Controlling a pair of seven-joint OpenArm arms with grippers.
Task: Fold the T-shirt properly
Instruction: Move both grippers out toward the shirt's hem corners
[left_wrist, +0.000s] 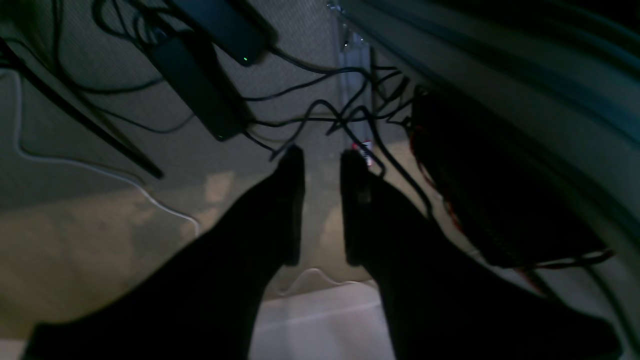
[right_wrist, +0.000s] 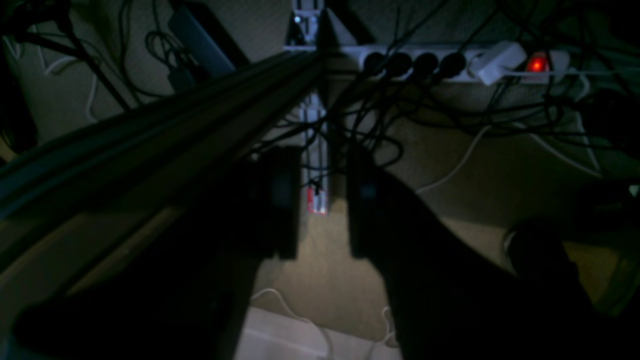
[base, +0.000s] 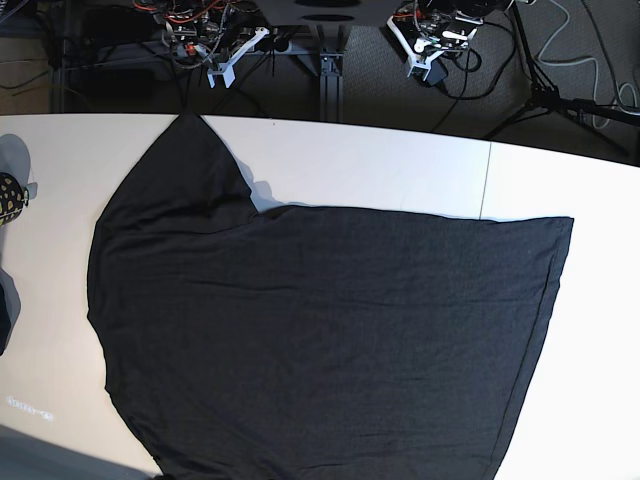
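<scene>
No legible text anywhere.

Non-task items: table, floor, cabling, power gear.
White table (base: 400, 165) w/ seam running front-to-back on one side; small spotted item at table edge (base: 8, 195), only partly in frame, type unclear. Beyond table: dark floor, tripod leg (base: 530, 70) w/ pale cable (base: 590, 60) looped nearby. Under-table views dim & blurred: grey carpet (left_wrist: 100, 150), black power bricks (left_wrist: 200, 85) w/ green LEDs lit, tangled black leads (left_wrist: 325, 110), white cable (left_wrist: 90, 170) trailing across carpet. White power strip (right_wrist: 450, 62) w/ row of black plugs, white adapter, red switch light on (right_wrist: 537, 64). Metal frame rail (right_wrist: 150, 145) crossing diagonally, upright strut (right_wrist: 315, 125) behind.
</scene>
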